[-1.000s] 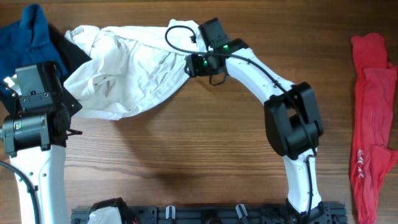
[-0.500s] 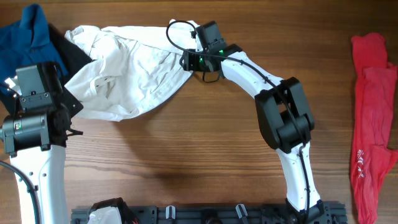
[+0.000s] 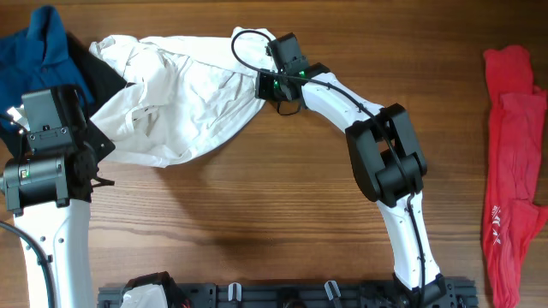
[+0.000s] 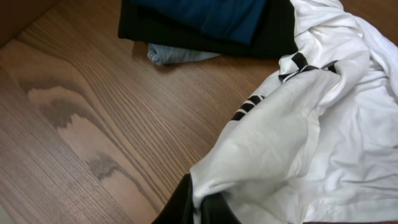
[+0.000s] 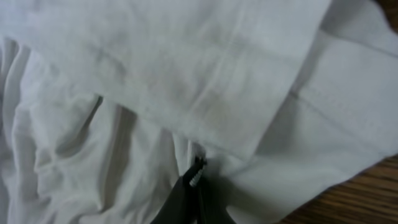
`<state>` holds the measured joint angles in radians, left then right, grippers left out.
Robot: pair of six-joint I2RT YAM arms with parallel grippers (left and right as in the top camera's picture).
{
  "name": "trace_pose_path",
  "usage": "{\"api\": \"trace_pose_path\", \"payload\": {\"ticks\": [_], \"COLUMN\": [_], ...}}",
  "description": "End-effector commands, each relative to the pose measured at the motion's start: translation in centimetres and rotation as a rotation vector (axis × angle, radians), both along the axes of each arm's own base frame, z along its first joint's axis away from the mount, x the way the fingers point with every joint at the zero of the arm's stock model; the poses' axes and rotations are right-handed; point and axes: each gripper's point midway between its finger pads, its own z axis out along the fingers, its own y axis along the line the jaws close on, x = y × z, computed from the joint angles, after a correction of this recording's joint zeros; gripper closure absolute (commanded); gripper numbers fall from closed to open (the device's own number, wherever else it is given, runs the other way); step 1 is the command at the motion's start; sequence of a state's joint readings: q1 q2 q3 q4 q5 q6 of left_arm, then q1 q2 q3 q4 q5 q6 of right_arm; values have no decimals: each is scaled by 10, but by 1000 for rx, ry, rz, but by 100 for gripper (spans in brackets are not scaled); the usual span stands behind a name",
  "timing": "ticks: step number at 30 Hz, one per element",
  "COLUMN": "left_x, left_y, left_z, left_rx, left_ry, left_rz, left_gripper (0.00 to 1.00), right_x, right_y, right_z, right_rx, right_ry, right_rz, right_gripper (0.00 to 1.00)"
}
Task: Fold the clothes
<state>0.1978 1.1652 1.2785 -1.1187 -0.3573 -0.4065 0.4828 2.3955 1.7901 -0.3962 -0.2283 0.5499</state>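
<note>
Overhead lays out the whole scene. A crumpled white fabric T-shirt with black block stripes [image 3: 180, 103] lies in the upper left of the frame on the brown wood-grain desk [image 3: 282, 214]. A rumpled blue fabric polo [image 3: 43, 47] sits in the upper left corner. A dark fabric piece [image 3: 98, 73] lies between the polo and the T-shirt, touching both. Two long red fabric shirts [image 3: 509, 171] lie along the right edge, well apart from everything else.

The right hand [image 3: 267, 85] meets the T-shirt's right-hand tip at upper centre, and the left arm stands at the left edge by the shirt's lower left hem. From this height neither grip can be read.

The wrist views supply that. In the left wrist view the left hand [image 4: 200, 204], at the bottom of the frame, pinches the T-shirt's hem between its black fingers [image 4: 180, 208]. The black stripes show plainly at centre right. A grey-blue fabric piece [image 4: 177, 56] pokes out from under the dark piece at the top of this view, and overhead does not show it.

The right wrist view is almost all white cloth. The right hand's fingers are pressed together on a fold below a stitched hem, and a sliver of desk shows at lower right.

Bare wood spreads across the centre and bottom of the overhead frame between the arms, and again between the right arm and the red shirts. The T-shirt's upper edge runs close to the top of the frame.
</note>
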Motion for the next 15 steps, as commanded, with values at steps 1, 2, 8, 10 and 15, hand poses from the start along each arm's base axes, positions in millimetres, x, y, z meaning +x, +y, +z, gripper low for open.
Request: {"api": "trace_pose_path", "payload": {"ticks": [1,2,8,10,15], "left_x": [0,0,12,28,69], "left_y": [1,1,-2,-5,-14], "left_z": [5,5,10,19,51], "left_rx": [-7,-7,-26,-41,-74], "left_ry": [-24,-26,-78,-158,-368], "left_rz": [21,21,1,-23,-100], "left_gripper": [94,94,95,96,96], "right_x": [-5,-4,1,-2,-31], "right_y": [-63,-84,-147,-175,-239], "right_z": [-17,7,140,194,290], "right_rx": [-222,-268,-306,-293,-240], "right_ry": [60,48,-124,-212,-343], "right_rz": [-127,-149,-231,-303,-440], "right_gripper": [96,96,96,96,96]}}
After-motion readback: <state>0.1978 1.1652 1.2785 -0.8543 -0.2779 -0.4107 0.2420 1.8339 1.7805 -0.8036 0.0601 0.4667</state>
